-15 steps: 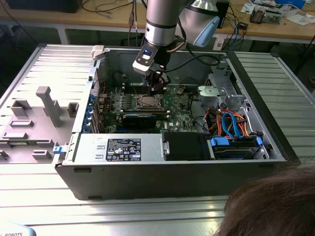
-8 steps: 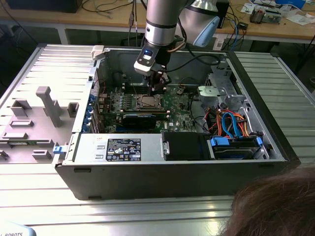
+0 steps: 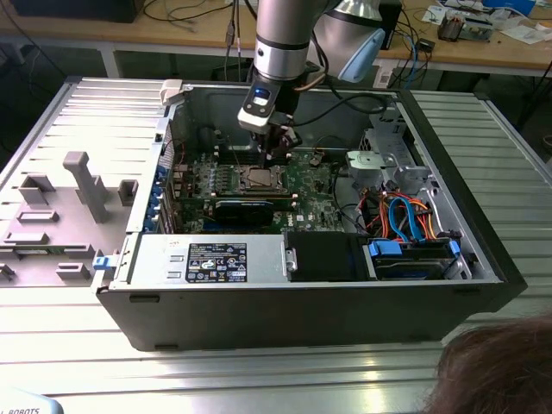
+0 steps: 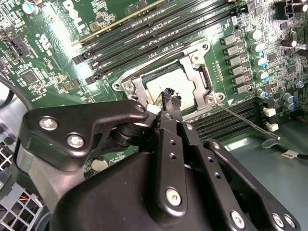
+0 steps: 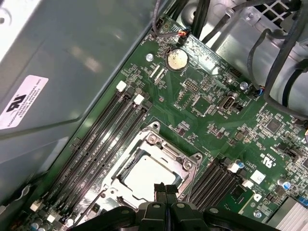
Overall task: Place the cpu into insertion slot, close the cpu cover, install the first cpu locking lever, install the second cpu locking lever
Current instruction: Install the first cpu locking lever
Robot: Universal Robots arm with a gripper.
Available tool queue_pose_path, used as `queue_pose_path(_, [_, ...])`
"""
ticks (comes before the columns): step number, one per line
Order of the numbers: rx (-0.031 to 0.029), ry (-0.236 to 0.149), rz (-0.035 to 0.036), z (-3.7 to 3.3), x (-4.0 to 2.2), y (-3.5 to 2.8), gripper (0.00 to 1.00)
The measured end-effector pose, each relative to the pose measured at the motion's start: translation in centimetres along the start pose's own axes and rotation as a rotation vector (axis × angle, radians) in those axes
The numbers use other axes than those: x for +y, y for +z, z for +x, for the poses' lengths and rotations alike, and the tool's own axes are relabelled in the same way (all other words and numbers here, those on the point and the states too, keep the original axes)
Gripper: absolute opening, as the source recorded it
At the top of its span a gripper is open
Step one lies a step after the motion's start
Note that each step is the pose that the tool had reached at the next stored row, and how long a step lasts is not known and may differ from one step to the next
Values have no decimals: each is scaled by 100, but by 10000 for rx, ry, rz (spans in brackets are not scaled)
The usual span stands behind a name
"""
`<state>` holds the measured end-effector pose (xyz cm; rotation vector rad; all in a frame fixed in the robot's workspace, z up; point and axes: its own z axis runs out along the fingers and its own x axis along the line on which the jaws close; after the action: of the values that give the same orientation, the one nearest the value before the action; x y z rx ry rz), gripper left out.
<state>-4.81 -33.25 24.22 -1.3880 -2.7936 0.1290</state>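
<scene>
The cpu point(image 4: 163, 79) sits in the insertion slot point(image 3: 259, 179), mid-motherboard point(image 5: 207, 110), with the cpu cover point(image 5: 161, 144) lying flat around it. The gripper point(image 4: 170, 96) hovers right over the chip's edge, fingers pressed together, holding nothing. A thin locking lever point(image 4: 245, 120) juts free from the socket corner.

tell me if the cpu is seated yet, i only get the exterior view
observer: yes, in both wrist views the cpu lies flat in place with the cpu cover down over it.
operator: gripper holding anything
observer: in the first wrist view the gripper has its fingertips together with nothing seen between them, over the cpu's edge.
operator: levers locked
observer: not both. In the second wrist view one thin locking lever sticks out sideways from the cover's corner, across the board.
</scene>
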Motion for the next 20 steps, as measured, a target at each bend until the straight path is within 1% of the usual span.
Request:
queue_pose_path(2, [-12, -141, -3, 0, 0, 0, 11])
queue_pose_path(11, [-43, -525, -11, 0, 0, 0, 11])
queue_pose_path(15, [-66, -792, -16, 0, 0, 0, 11])
queue_pose_path(20, [-83, -999, -20, 0, 0, 0, 11])
